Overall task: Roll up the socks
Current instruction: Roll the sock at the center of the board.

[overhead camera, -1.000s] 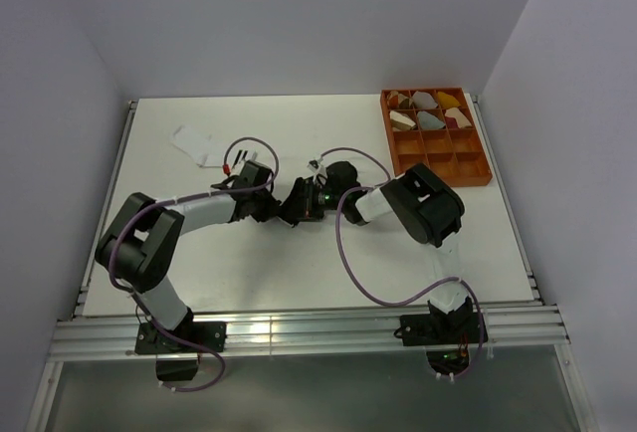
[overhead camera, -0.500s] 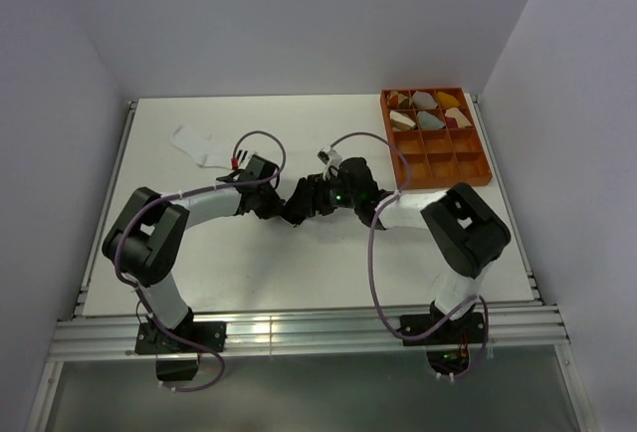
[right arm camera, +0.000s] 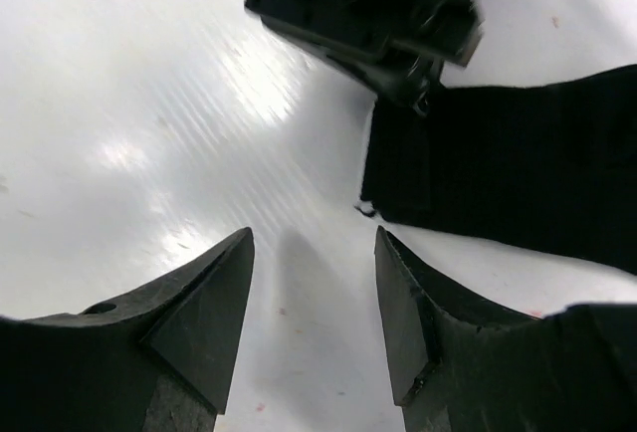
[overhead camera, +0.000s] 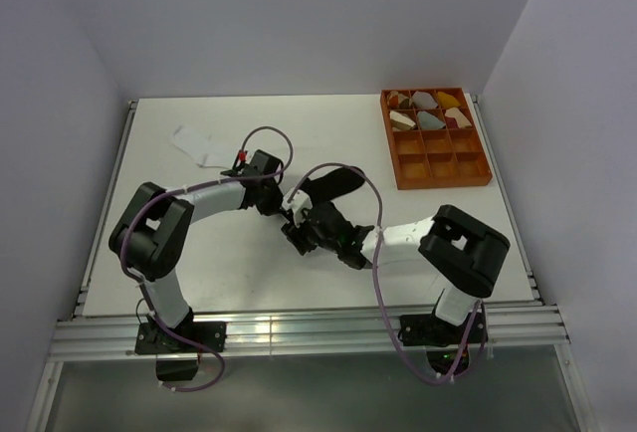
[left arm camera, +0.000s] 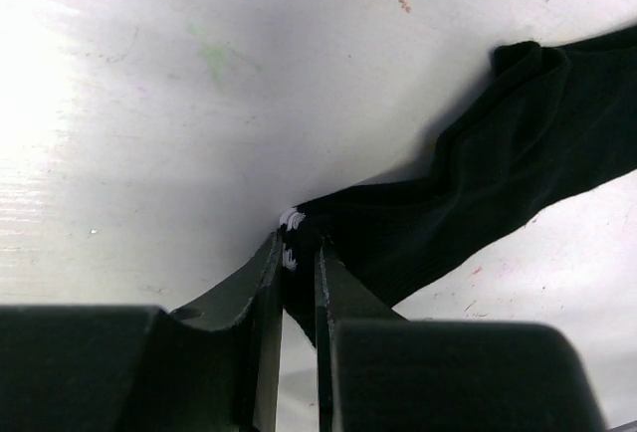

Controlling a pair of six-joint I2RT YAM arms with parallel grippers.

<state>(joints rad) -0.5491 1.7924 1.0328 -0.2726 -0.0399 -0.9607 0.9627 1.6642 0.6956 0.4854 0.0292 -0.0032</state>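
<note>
Socks: black sock (overhead camera: 333, 183), white-striped cuff, lies stretched out mid-table. Its cuff end is pinched between the tips of the left gripper (left arm camera: 297, 250), and its far end points toward the orange tray (overhead camera: 438, 175). White sock (overhead camera: 199, 145) lies flat at back left, well apart. Right gripper (right arm camera: 314, 288): fingers spread, nothing between them, over bare table (overhead camera: 249, 263) just beside the black cuff. Tray: rolled bundles (overhead camera: 430, 119) in rear compartments.

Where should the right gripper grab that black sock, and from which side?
Probably the loose cuff corner of the black sock, beside the left gripper pinching it. It lies flat, so the open right gripper should come from above, straddling that edge.
</note>
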